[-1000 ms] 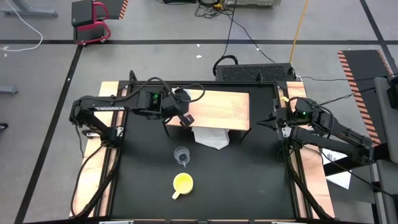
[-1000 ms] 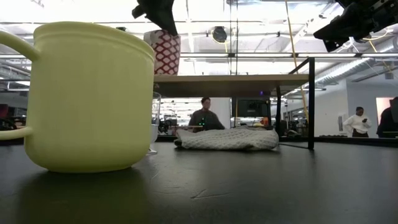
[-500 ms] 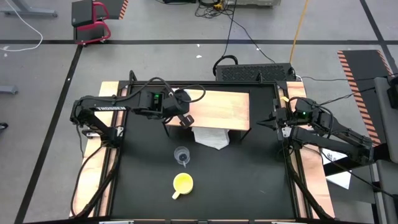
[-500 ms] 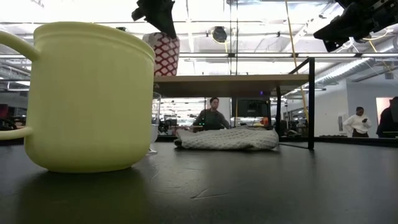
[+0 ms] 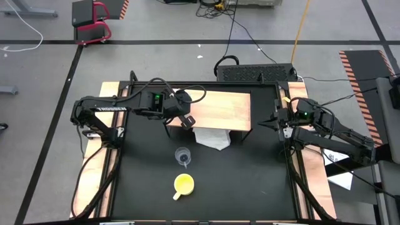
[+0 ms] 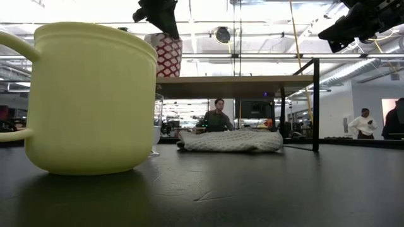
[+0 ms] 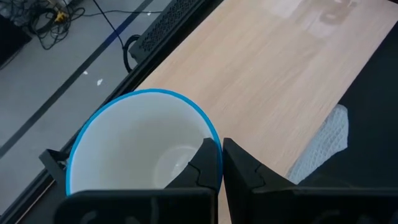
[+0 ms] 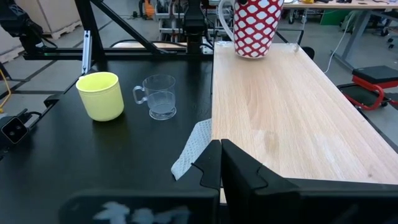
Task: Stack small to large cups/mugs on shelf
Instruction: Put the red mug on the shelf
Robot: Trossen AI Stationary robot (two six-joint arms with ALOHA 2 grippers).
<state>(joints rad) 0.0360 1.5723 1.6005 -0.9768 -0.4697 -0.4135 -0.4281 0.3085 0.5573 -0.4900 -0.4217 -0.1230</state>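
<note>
Left wrist view: my left tool (image 7: 220, 167) pinches the blue-rimmed, red-patterned white mug's (image 7: 140, 146) wall over the smooth light-wood shelf (image 7: 292, 74). Matte yellow mug (image 5: 184, 184) and clear glass cup (image 5: 182, 155) sit on the table; right tool (image 8: 220, 163) closed, empty.

Bright, even light comes from ceiling strips seen in the low view, where they glare white behind the shelf (image 6: 237, 78). The black table (image 5: 250, 181) is matt, with faint soft sheen and weak shadows. The near yellow mug (image 6: 88, 98) looms large and slightly soft; its shaded base darkens. In the left wrist view the white mug (image 7: 140, 146) is sharp, and the claw fingers (image 7: 245, 180) blur at the edge.
</note>
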